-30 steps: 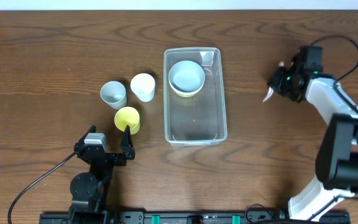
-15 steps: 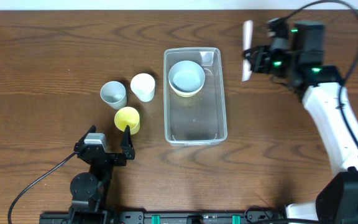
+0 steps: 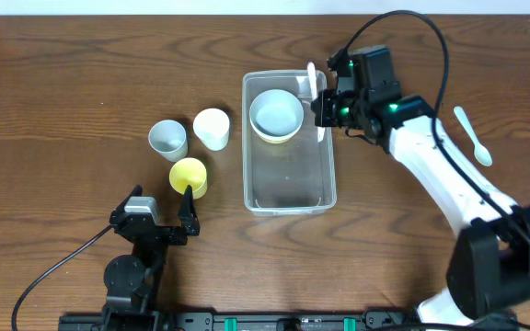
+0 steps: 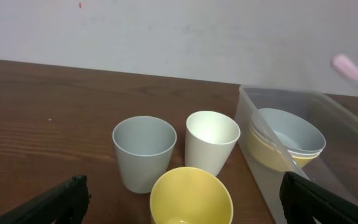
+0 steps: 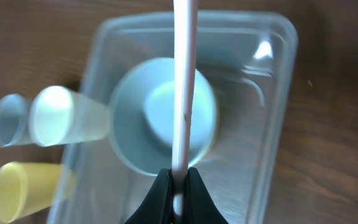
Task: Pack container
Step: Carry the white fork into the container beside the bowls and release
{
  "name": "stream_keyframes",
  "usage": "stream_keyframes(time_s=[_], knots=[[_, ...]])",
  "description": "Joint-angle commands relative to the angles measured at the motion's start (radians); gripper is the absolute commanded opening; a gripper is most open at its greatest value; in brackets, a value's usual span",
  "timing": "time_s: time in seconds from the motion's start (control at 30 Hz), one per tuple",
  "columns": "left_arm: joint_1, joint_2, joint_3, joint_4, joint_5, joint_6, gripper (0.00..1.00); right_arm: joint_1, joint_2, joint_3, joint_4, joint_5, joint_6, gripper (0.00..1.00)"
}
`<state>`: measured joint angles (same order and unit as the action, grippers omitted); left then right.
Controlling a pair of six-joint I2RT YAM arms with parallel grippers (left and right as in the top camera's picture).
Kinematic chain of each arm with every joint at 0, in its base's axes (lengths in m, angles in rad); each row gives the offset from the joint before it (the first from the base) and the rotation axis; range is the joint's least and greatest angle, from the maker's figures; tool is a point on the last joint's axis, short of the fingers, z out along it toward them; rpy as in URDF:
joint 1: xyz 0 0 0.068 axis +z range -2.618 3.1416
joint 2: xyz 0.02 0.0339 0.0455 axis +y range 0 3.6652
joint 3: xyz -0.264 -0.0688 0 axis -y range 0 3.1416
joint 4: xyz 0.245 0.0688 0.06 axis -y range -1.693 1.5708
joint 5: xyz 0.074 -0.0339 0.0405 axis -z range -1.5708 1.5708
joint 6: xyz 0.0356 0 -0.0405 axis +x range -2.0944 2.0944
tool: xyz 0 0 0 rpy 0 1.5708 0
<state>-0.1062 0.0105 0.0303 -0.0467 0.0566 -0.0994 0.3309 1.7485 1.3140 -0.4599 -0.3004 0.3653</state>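
Note:
The clear rectangular container (image 3: 288,175) stands mid-table with stacked bowls (image 3: 276,115) in its far end, a grey-blue one on top of a yellow one. My right gripper (image 3: 325,108) hovers over the container's far right corner, shut on the handle of a pale pink utensil (image 3: 313,85). In the right wrist view the gripper (image 5: 178,186) pinches the utensil (image 5: 184,87), which runs over the bowls (image 5: 154,118) and the container (image 5: 272,124). My left gripper (image 3: 162,198) rests open at the front left, just short of a yellow cup (image 3: 189,176).
A grey-blue cup (image 3: 167,139) and a white cup (image 3: 212,128) stand left of the container, behind the yellow one. A pale spoon (image 3: 473,136) lies on the table at the right. In the left wrist view, all three cups (image 4: 191,196) stand close ahead, beside the container (image 4: 328,155).
My right arm has swung from the table's right side leftward to above the container, carrying the utensil. The pale spoon on the right has come into view. The left arm has not moved.

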Motion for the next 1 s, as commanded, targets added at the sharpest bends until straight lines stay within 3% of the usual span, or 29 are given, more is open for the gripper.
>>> stream_keyframes(time_s=[0.0,0.37,0.47,0.53,0.67,0.97], knots=[[0.005,-0.005,-0.026,-0.019,0.003,0.014,0.98,0.01,0.037,0.004,-0.002,0.051,0.067,0.01],[0.005,-0.005,-0.026,-0.019,0.004,0.014,0.98,0.011,0.063,0.004,-0.027,0.061,0.109,0.02],[0.005,-0.005,-0.026,-0.019,0.004,0.014,0.98,0.011,0.063,0.004,-0.027,0.061,0.109,0.31],[0.005,-0.005,-0.026,-0.019,0.004,0.014,0.98,0.011,0.063,0.004,-0.024,0.061,0.104,0.41],[0.005,-0.005,-0.026,-0.019,0.003,0.014,0.98,0.011,0.063,0.004,-0.021,0.061,0.097,0.41],[0.005,-0.005,-0.026,-0.019,0.004,0.014,0.98,-0.012,0.011,0.048,-0.025,-0.065,0.09,0.28]])
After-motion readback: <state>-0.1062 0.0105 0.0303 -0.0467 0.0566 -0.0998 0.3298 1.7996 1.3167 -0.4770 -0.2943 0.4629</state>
